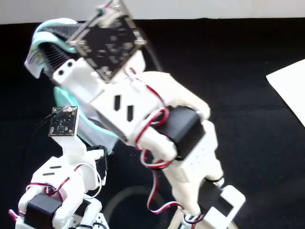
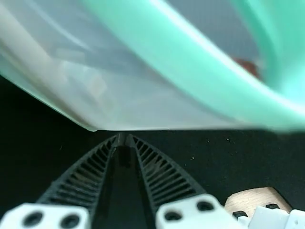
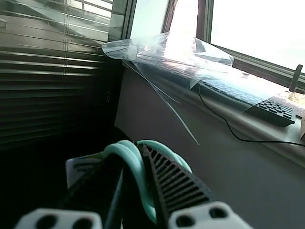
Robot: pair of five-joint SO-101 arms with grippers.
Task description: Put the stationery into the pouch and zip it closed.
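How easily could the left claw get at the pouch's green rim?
Probably not readily: the left claw looks shut just short of the pouch, and the right claw grips its green rim.

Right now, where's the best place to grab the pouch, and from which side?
Probably the thick green rim, edge-on with a finger either side, as the right gripper has it. That band is raised and rounded; the clear wall looks thin and slippery.

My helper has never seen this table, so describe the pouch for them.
On the black table, two white arms stand side by side. Between the left gripper and right gripper hangs the pouch. It's clear plastic edged in mint green, unlike the flat white paper.
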